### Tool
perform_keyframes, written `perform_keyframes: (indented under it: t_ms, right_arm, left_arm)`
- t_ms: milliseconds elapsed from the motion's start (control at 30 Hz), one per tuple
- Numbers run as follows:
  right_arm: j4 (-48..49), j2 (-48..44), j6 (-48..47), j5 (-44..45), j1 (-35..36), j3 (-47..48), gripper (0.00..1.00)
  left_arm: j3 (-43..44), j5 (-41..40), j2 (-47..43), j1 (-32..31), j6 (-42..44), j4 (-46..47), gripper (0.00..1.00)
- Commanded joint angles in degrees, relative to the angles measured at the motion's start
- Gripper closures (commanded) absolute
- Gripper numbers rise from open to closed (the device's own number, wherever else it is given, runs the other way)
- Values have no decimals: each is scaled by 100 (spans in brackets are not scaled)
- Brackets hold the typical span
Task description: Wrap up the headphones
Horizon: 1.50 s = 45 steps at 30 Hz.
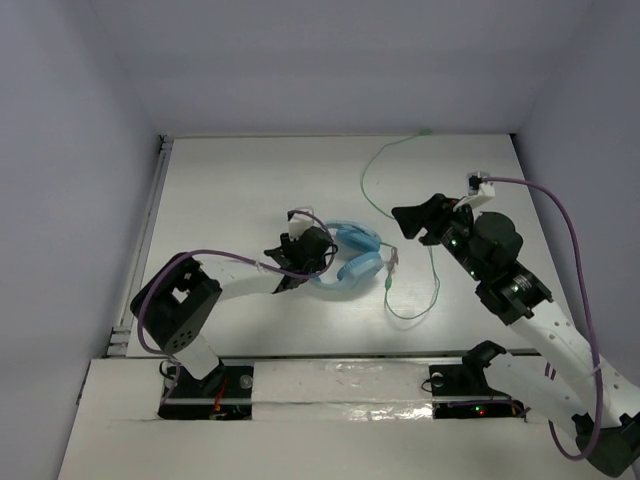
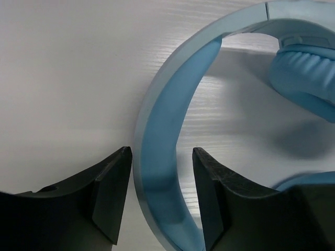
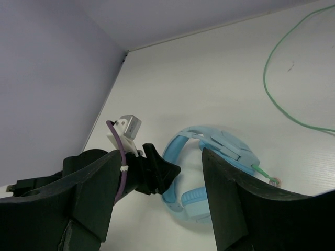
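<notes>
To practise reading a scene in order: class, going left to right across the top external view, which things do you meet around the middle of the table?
In order: left gripper → headphones → right gripper. The thin green cable is left out: it overlaps the last two.

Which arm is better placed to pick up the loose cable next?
Right. The right hand is open and empty, near the cable, while the left hand is busy straddling the headband.

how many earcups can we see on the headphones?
2. In the top view, the far earcup lies toward the back wall and the near earcup toward the arm bases. Both are right of the left gripper. Neither is hidden.
</notes>
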Motion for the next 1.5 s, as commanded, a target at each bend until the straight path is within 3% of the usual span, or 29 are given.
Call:
perform_keyframes:
  t_ms: [0,33,400,467,500,533,667,700,733,767,800,1067,1267,1300,1333,1367,1467]
  right_arm:
    - [338,-6,27,-85,-9,15,31]
    - [303,-23,27,-76,-9,67,31]
    - [321,-138,36,-243,-9,103,31]
    - [312,-181,36,-252,-9,103,31]
    - [277,-199,36,-243,-9,112,31]
    - [259,-260,19,-217,-9,112,31]
    - [198,-314,-43,-190,-9,59,33]
    - [180,-314,-43,-216,-9,42,37]
    - [189,-322,-43,-252,-9,7,50]
    - [224,-340,-26,-356,-9,-37,92]
    - [389,-401,-17,-566,-9,-99,100]
    - [927,-278,-52,-1491,-9,-266,100]
    - [1603,-173,-8,-2326,-9,-503,100]
    - [1708,-182,-16,-2283,-9,-573,96]
    - [1762,-173,-25,-2195,-9,-600,85]
    - [1771,-147,-51,-2125,-9,-600,58]
    - [1841,99,-175,-2098,-9,-600,29]
  left_arm:
    - [139,276,130,-11,306,269,53]
    - [314,241,374,-11,280,138,61]
    - [623,206,1185,-11,289,58,61]
    - [649,206,1282,-11,280,119,71]
    - [632,171,1282,-11,280,154,89]
    - [614,66,1221,-11,254,163,100]
    - [579,56,679,104,402,94,100]
    - [614,83,493,104,551,15,100]
    - [658,92,291,104,639,-90,100]
    - [771,109,-129,104,736,-318,100]
    - [842,153,-333,156,937,-407,100]
    - [1799,846,-2169,919,1519,-1742,100]
    - [3020,1611,-2374,1605,2080,-2436,100]
    - [3144,1743,-2357,1841,2151,-2499,100]
    - [3267,2014,-2365,1966,2196,-2543,100]
    - [3469,2182,-2348,2089,2257,-2613,100]
    - [3855,2727,-2304,2423,2292,-2728,100]
